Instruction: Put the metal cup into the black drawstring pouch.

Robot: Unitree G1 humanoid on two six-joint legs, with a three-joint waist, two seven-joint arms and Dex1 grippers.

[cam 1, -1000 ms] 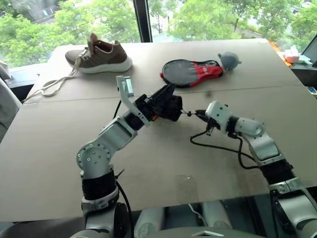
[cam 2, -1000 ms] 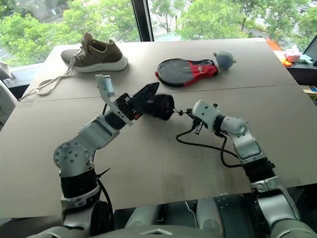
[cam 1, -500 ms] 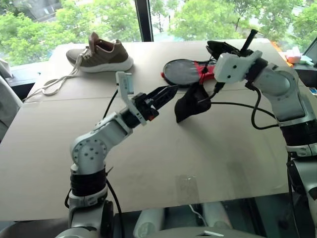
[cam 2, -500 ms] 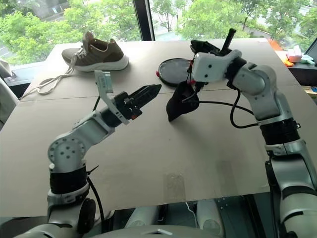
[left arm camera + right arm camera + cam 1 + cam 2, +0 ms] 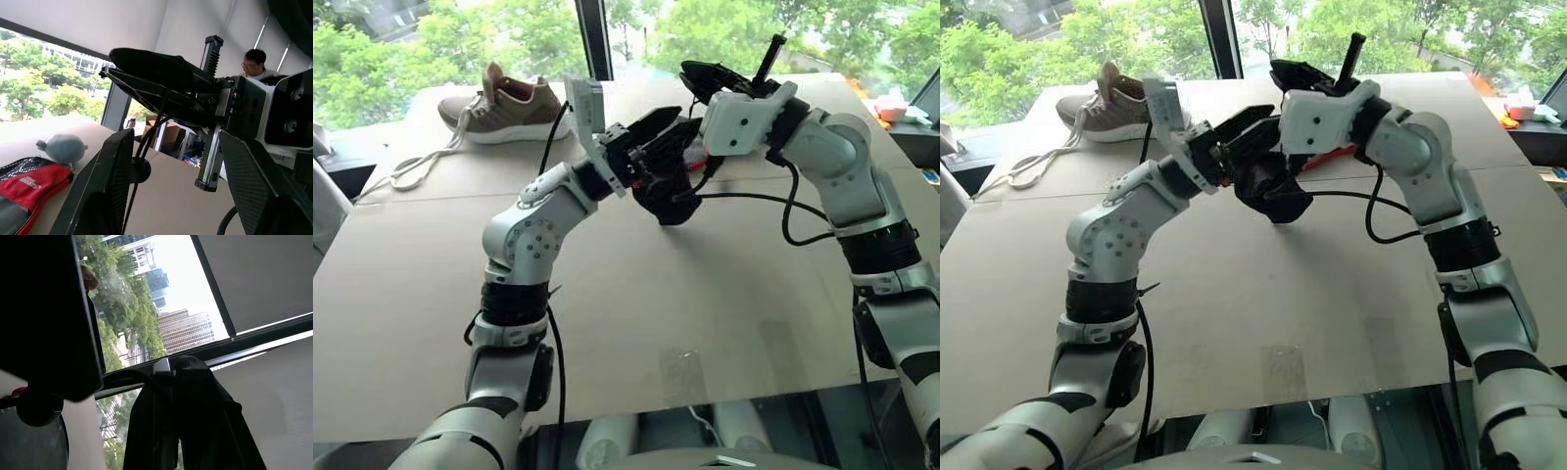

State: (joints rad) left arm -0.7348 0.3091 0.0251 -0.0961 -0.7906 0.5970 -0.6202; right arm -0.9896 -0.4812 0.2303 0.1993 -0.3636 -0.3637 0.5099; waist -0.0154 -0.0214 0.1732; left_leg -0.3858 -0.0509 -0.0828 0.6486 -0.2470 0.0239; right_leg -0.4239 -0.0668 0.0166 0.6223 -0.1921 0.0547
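Pouch, black drawstring pouch (image 5: 668, 191): lifted clear of the desk (image 5: 724, 294) since a second ago, hanging by its cord from the right gripper (image 5: 705, 78), jaws pinched shut. Left gripper (image 5: 1258, 127), jaws parted, has returned against the pouch's top. Metal cup: location cannot be told (perhaps already inside).

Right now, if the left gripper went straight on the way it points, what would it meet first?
Probably the right gripper: in the left wrist view it crosses just ahead of the left gripper, whose jaws stand open beside the hanging black drawstring pouch. Depth is unclear.
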